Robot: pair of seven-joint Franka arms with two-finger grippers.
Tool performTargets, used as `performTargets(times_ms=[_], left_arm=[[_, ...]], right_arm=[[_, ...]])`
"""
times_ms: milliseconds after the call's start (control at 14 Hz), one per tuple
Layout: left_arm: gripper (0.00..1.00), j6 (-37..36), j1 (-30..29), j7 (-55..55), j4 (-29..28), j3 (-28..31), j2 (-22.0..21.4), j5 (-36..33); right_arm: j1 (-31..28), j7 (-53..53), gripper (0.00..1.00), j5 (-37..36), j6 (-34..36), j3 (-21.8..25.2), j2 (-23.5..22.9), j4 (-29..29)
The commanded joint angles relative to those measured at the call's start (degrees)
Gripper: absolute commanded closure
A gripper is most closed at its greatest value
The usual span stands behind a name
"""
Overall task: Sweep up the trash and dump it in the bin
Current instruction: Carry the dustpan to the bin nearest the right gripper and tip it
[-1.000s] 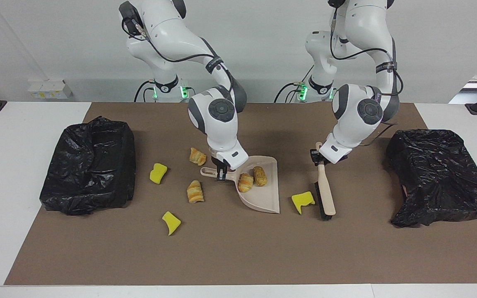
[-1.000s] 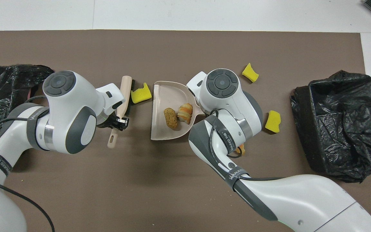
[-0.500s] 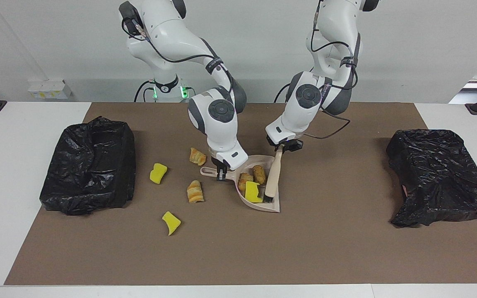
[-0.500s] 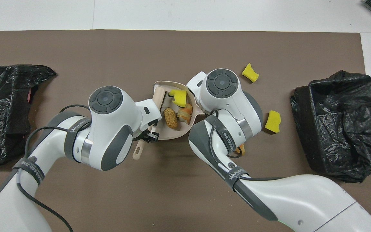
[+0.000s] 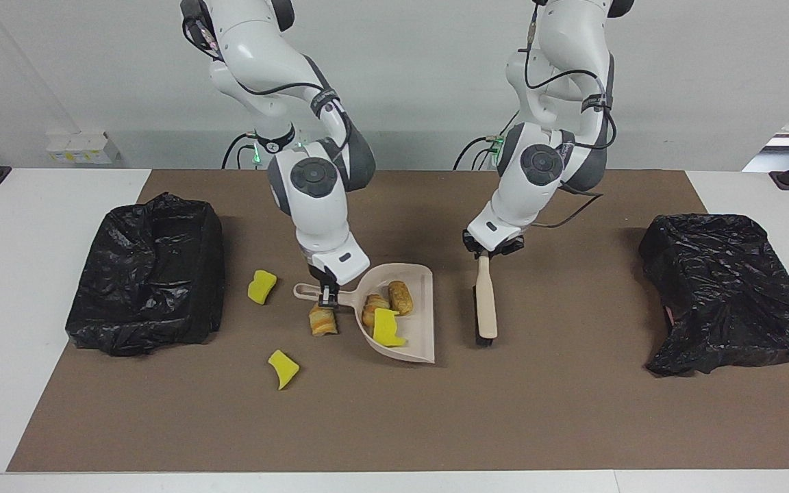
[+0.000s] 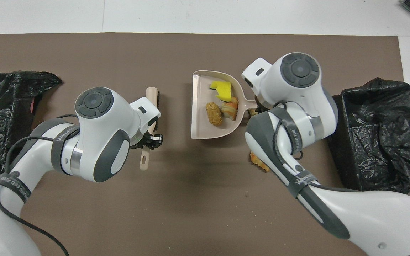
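My right gripper (image 5: 327, 296) is shut on the handle of the beige dustpan (image 5: 418, 323), which also shows in the overhead view (image 6: 200, 122). In the pan lie two pastries (image 5: 401, 296) (image 5: 371, 308) and a yellow sponge chunk (image 5: 387, 329). A third pastry (image 5: 322, 322) lies on the mat right under the handle. A fourth pastry (image 6: 258, 161) shows partly under the right arm. Two yellow chunks (image 5: 261, 286) (image 5: 283, 368) lie on the mat toward the right arm's end. My left gripper (image 5: 492, 248) is shut on the brush (image 5: 485, 305), beside the pan's open edge, bristles down.
A bin lined with a black bag (image 5: 148, 274) stands at the right arm's end of the brown mat. Another black-bagged bin (image 5: 730, 287) stands at the left arm's end. White table (image 5: 38, 205) surrounds the mat.
The left gripper swept a yellow chunk into the dustpan, then drew the brush back out toward the left arm's end. The right gripper shifted the dustpan toward the right arm's end.
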State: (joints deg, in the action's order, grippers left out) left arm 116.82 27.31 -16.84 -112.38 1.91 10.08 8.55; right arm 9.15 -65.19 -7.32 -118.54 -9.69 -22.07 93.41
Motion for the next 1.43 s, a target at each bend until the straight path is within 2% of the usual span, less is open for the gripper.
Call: performTargets(times_ms=[0, 143, 357, 429, 643, 786, 929, 1000, 1071, 1143, 1357], left_arm=[[1.00, -4.0, 0.9, -6.3, -1.6, -0.2, -4.9, -1.2], [1.00, -3.4, 4.1, -9.9, -6.9, -0.2, -8.1, -1.2], [1.00, 5.7, 9.7, -13.8, -19.6, -0.4, -15.4, -1.2], [1.00, 7.2, 11.3, -15.2, -22.1, -0.5, -17.0, -1.2], [1.00, 7.8, 15.5, -20.6, -24.5, -0.8, -18.3, -1.2], [1.00, 11.6, 19.2, -24.7, -27.4, -0.8, -18.3, -1.2], [1.00, 17.4, 21.6, -28.6, -30.8, -0.9, -18.3, -1.2], [0.92, 19.2, 22.0, -28.8, -32.1, -0.9, -18.3, -1.2], [0.41, 18.9, 21.6, -28.1, -31.4, -0.8, -18.0, -1.2], [0.00, 18.8, 20.9, -28.1, -30.7, -0.7, -17.5, -1.2], [0.00, 17.6, 15.6, -25.8, -27.3, -0.6, -16.5, -1.2]], right_arm=[[-6.6, -7.6, 1.00, 2.7, 4.5, -0.6, 5.9, 1.8], [-13.0, -14.4, 1.00, 4.4, 7.4, -0.6, 7.6, 1.9], [-22.8, -24.6, 1.00, 4.6, 8.8, -0.6, 10.5, 2.0], [-25.9, -28.2, 1.00, 4.8, 9.2, -0.6, 11.3, 2.0], [-35.0, -42.2, 1.00, 4.9, 8.9, -0.5, 12.0, 1.8], [-39.5, -49.3, 1.00, 4.4, 8.1, -0.3, 12.4, 1.9], [-41.0, -53.9, 1.00, 0.8, 6.3, -0.1, 12.6, 2.3], [-41.0, -54.4, 1.00, -4.1, 5.2, -0.1, 13.1, 3.4], [-41.0, -54.3, 1.00, -9.2, 3.6, -0.2, 13.8, 5.1], [-41.0, -54.1, 1.00, -11.9, 1.2, -0.2, 14.9, 7.3], [-40.8, -53.6, 1.00, -19.8, -3.8, -0.2, 16.8, 12.0]])
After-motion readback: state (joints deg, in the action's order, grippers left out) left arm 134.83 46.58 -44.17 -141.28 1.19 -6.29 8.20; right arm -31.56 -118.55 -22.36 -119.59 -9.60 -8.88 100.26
